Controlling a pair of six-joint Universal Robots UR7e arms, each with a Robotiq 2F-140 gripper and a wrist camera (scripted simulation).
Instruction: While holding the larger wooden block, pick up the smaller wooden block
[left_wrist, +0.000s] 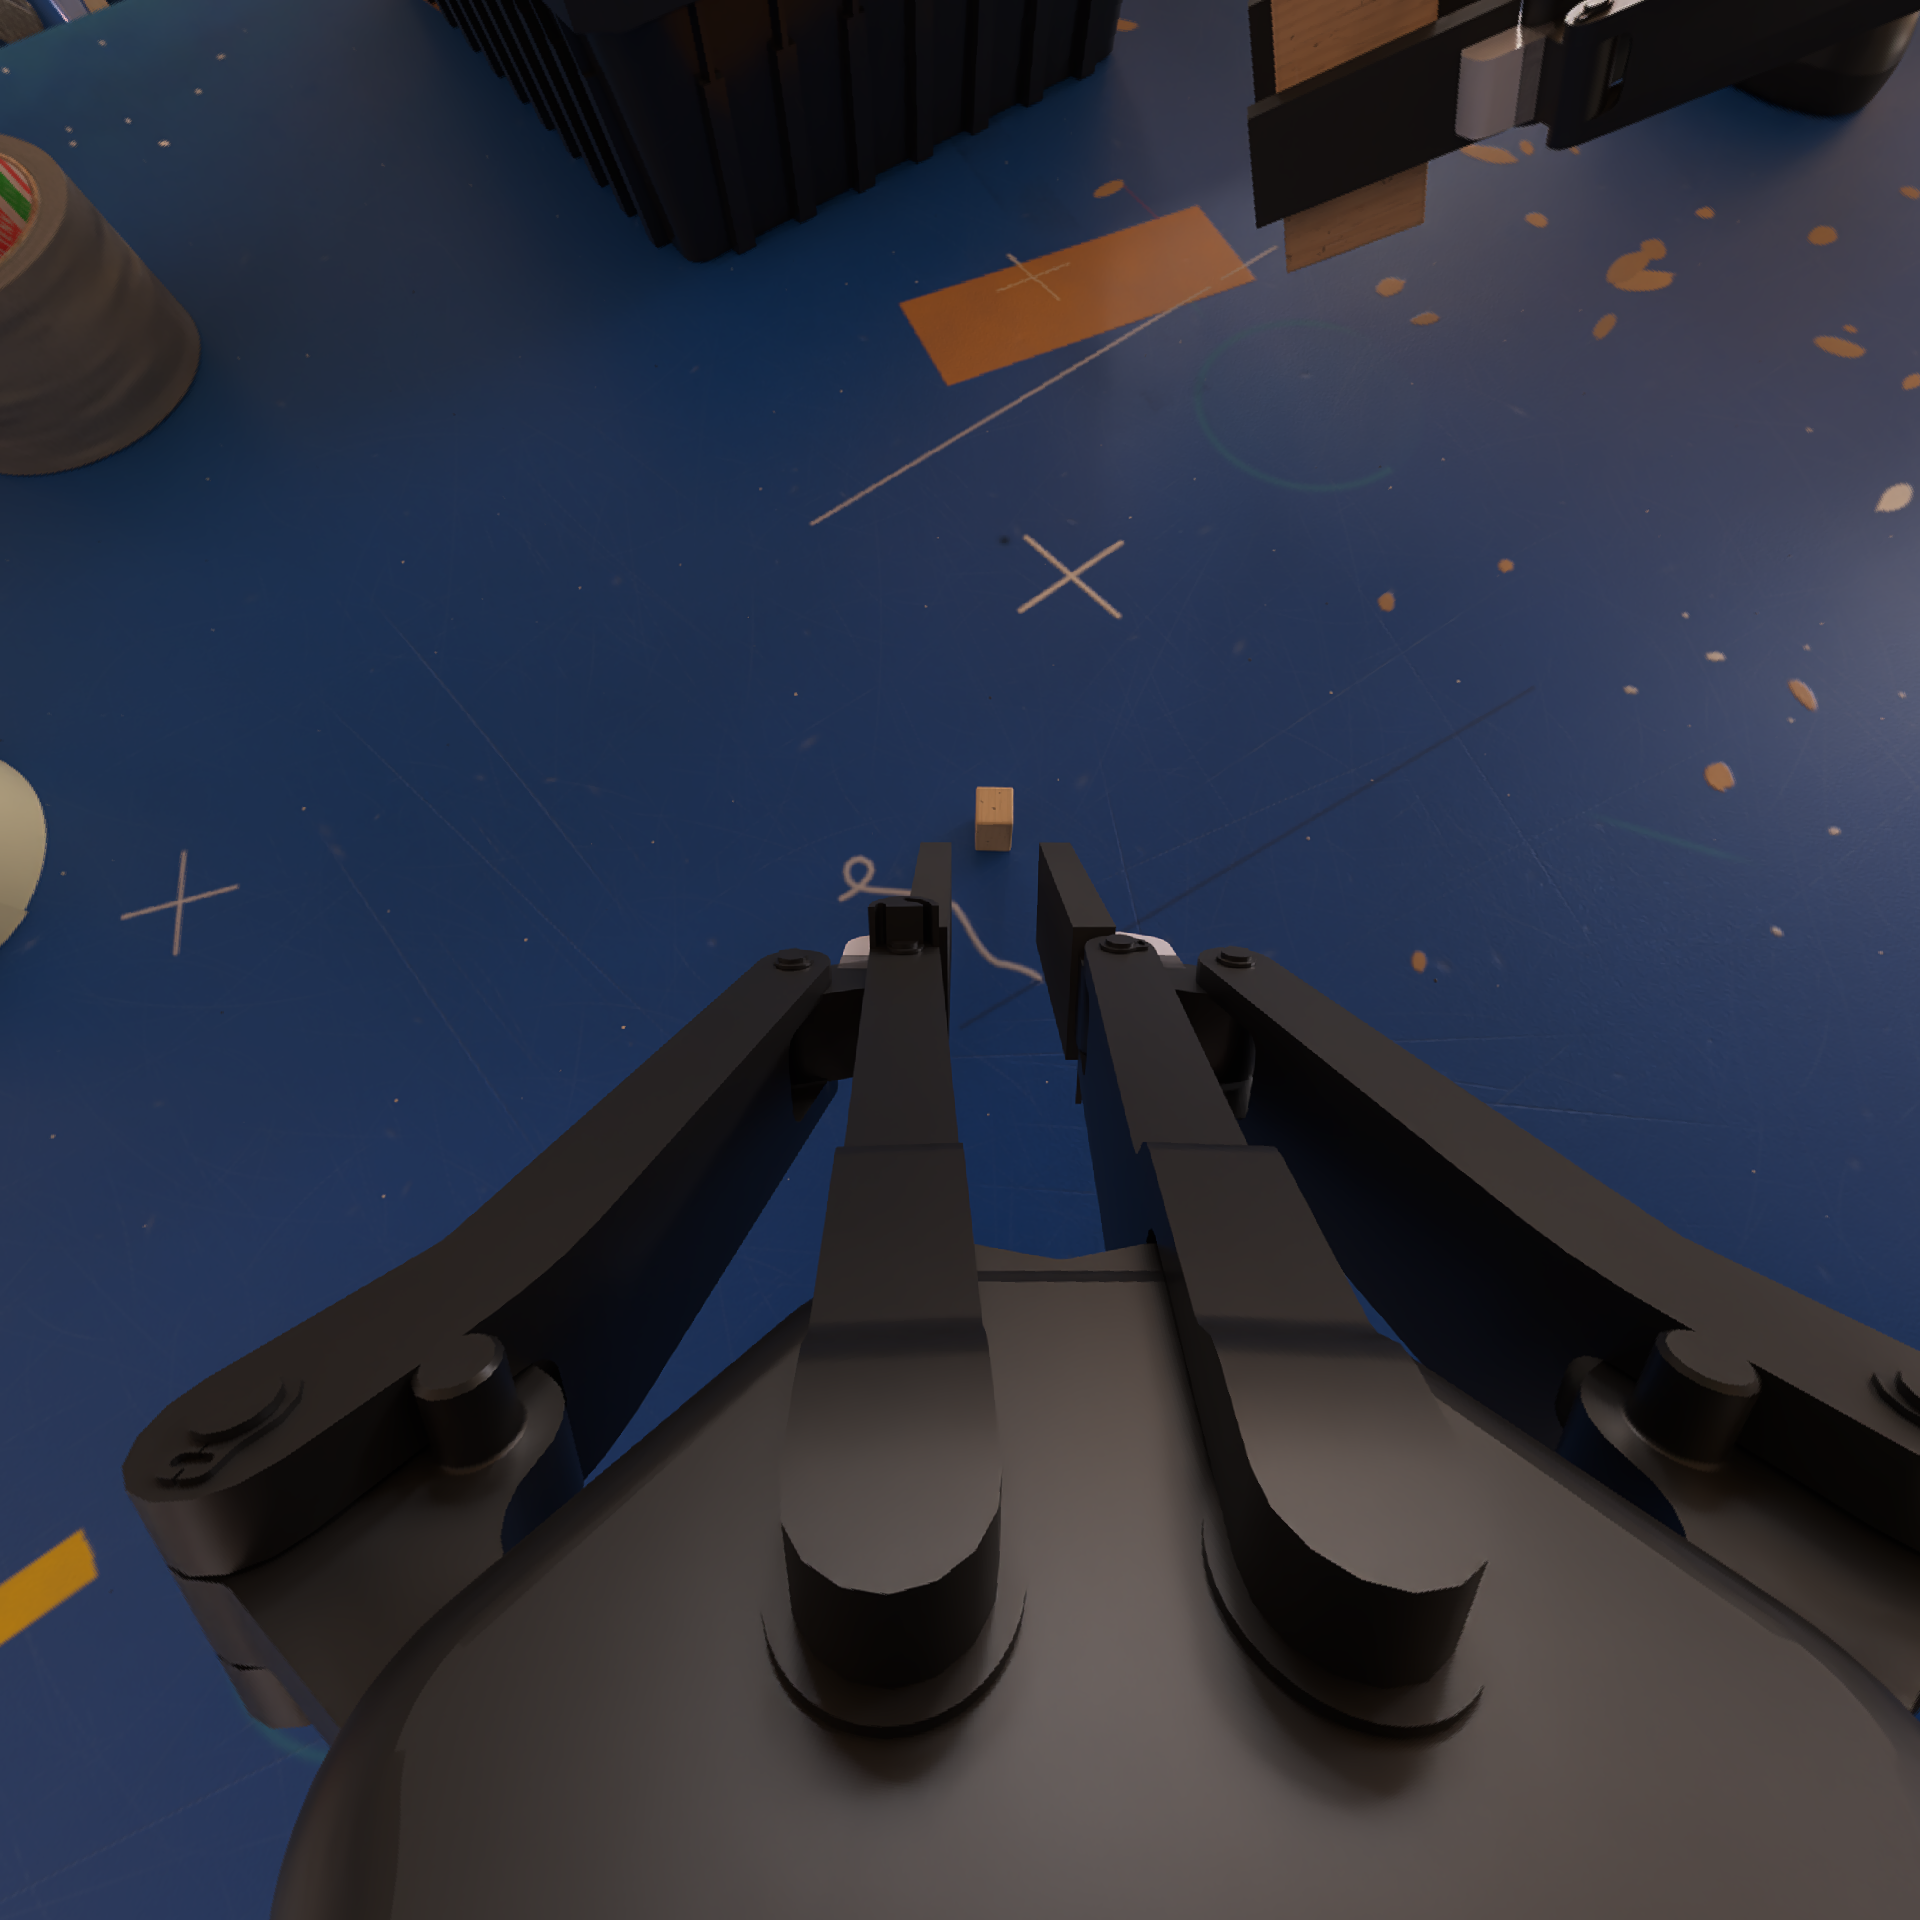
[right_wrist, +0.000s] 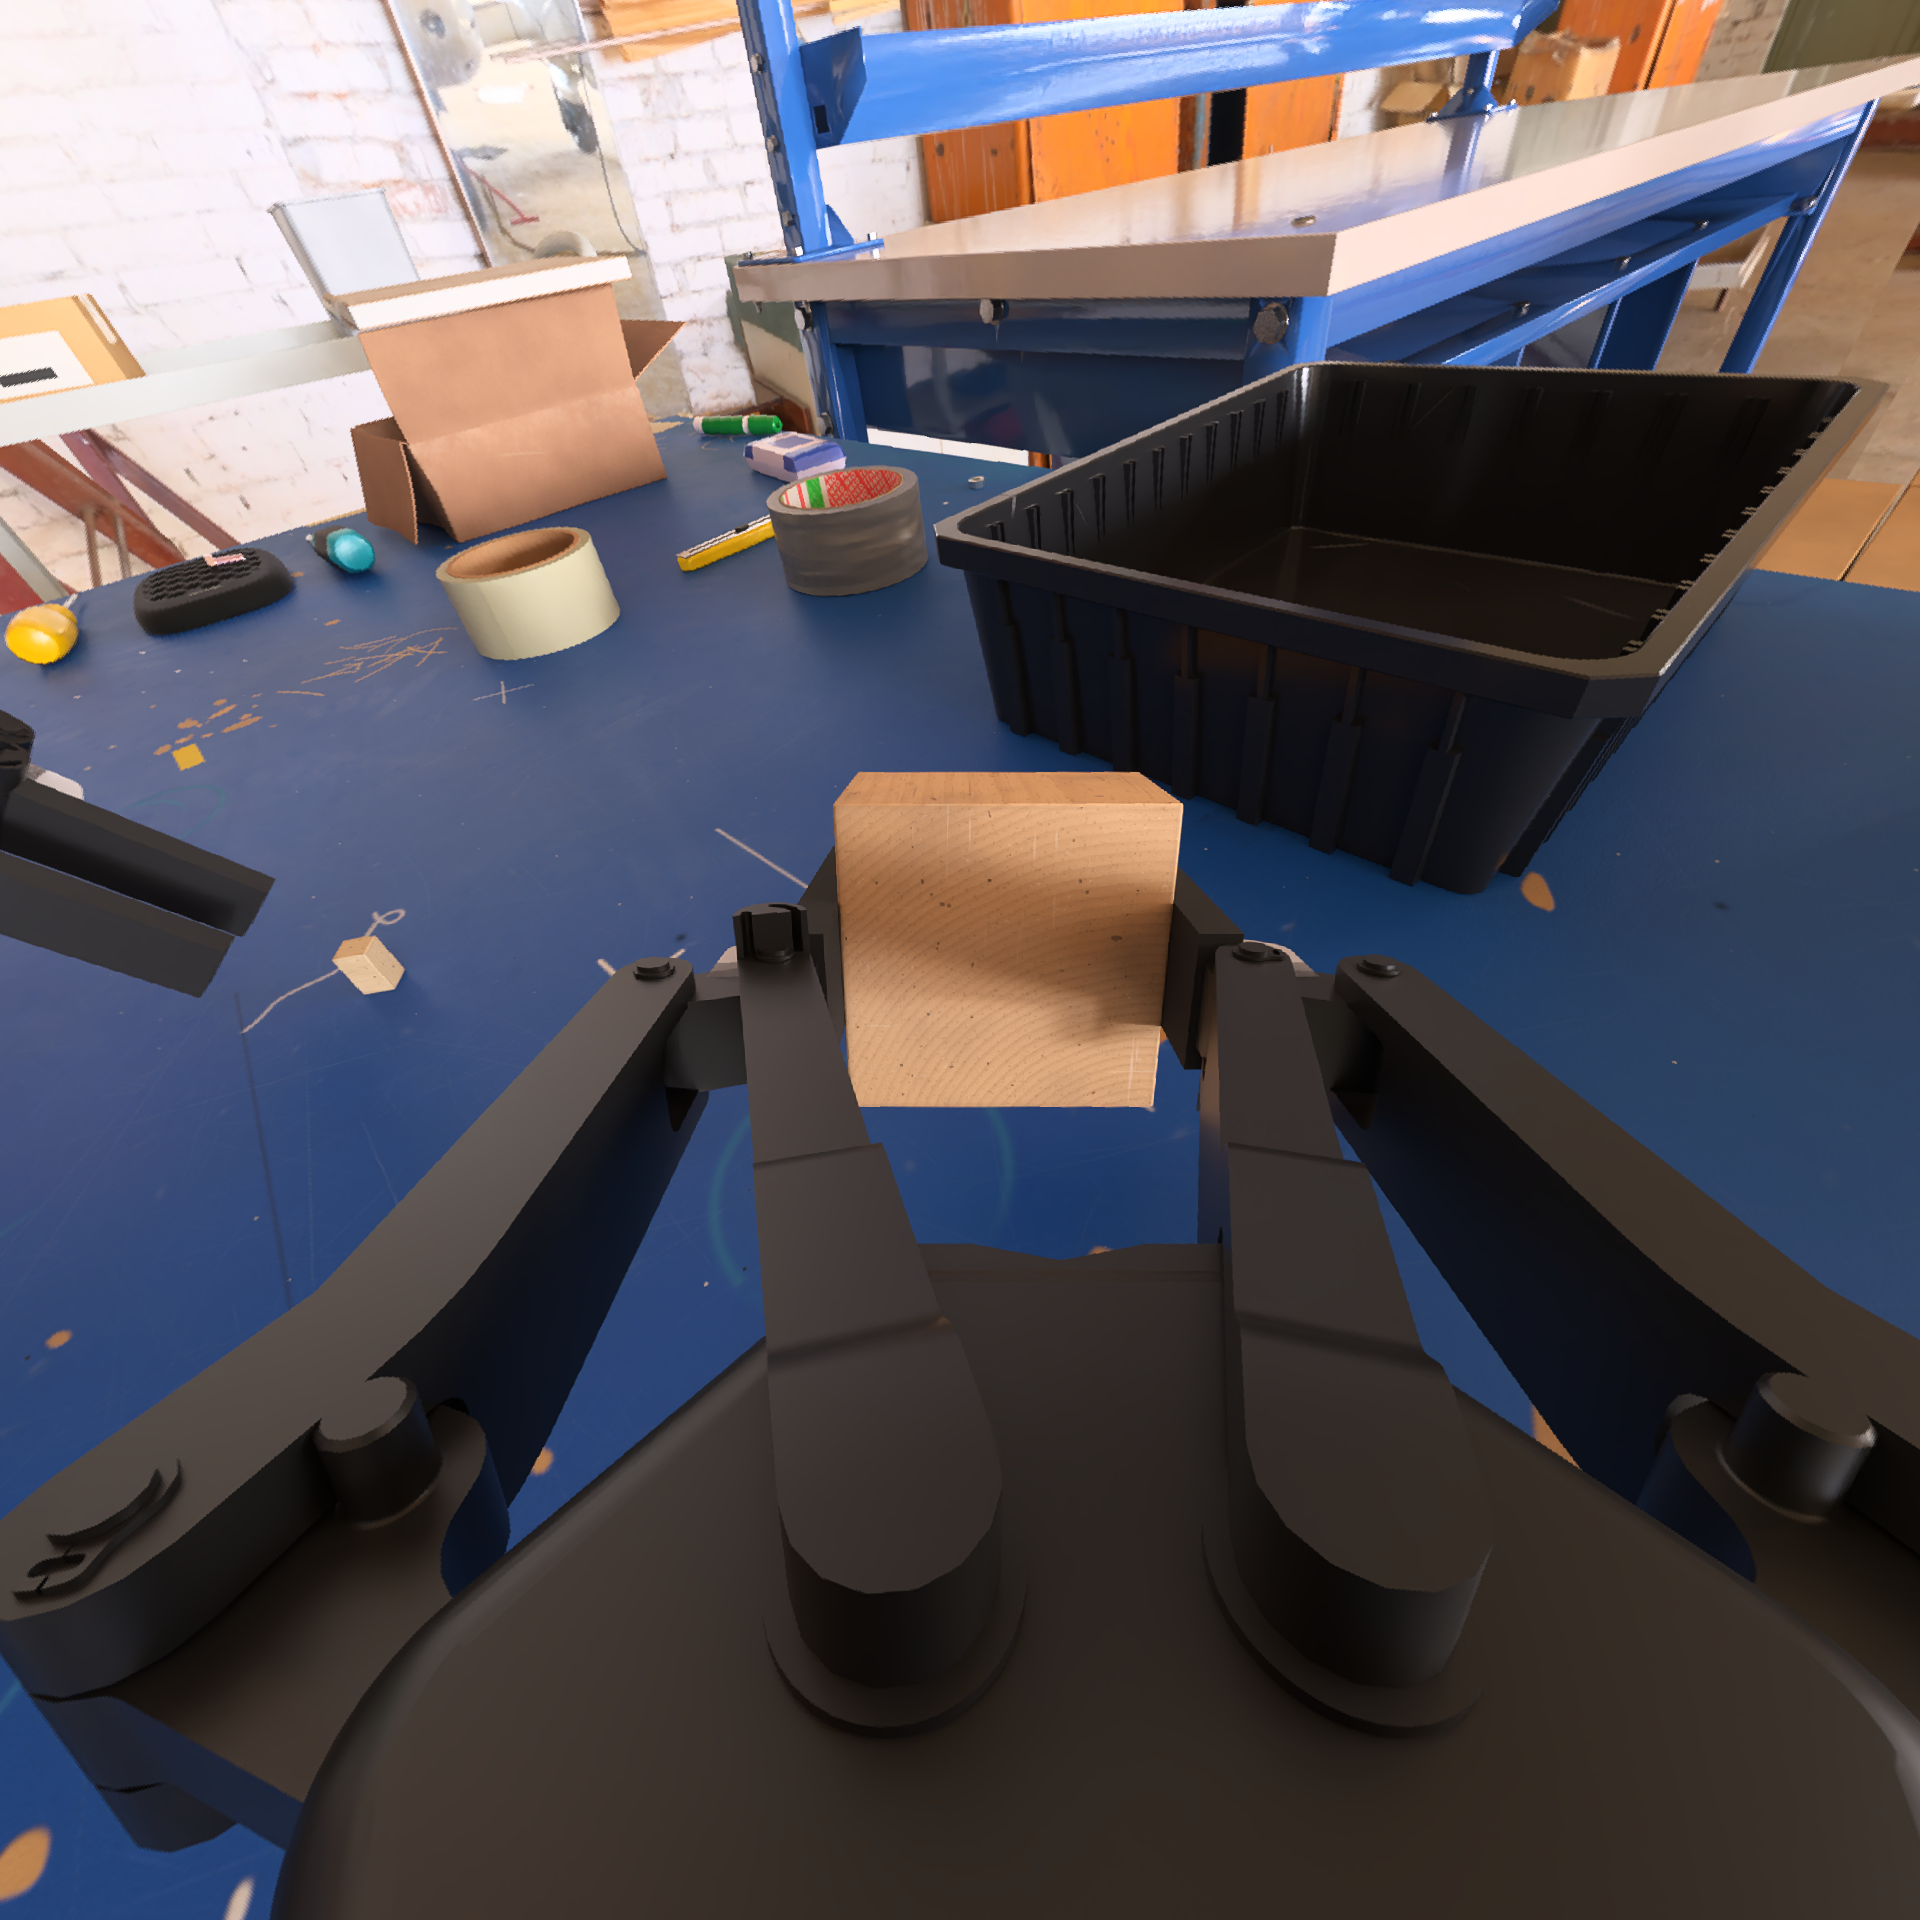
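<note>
Hovering over the blue tabletop (left_wrist: 520, 644), left gripper (left_wrist: 994, 868) keeping its fingers parted with a narrow gap and clasping nothing. Lying on the tabletop just past the fingertips, smaller wooden block (left_wrist: 993, 818), apart from both pads, sitting beside a pale chalk squiggle (left_wrist: 935, 914), well in from every edge. Showing again in the right wrist view, off to the left, resting flat and untouched. Clamping the larger wooden block (right_wrist: 1003, 940) from both sides, right gripper (right_wrist: 1003, 971), pads pressing its left and right faces, block raised clear of the tabletop with blue showing beneath its lower edge. Appearing too at the top right of the left wrist view, same block (left_wrist: 1345, 125) pinched between dark pads. Sitting toward the far right edge, black ribbed bin (right_wrist: 1351, 623), nothing visible inside. Standing nearer the far edge, grey tape roll (right_wrist: 850, 530) and cream tape roll (right_wrist: 530, 594), well apart from both blocks. Lying between them, yellow utility knife (right_wrist: 724, 544). Standing open at the far edge, cardboard box (right_wrist: 509, 405). Resting toward the far left corner, black perforated pad (right_wrist: 213, 587) and a yellow object (right_wrist: 42, 632), kind not clear. Marking the surface, chalk crosses (left_wrist: 1070, 577) and an orange patch (left_wrist: 1075, 291).
</note>
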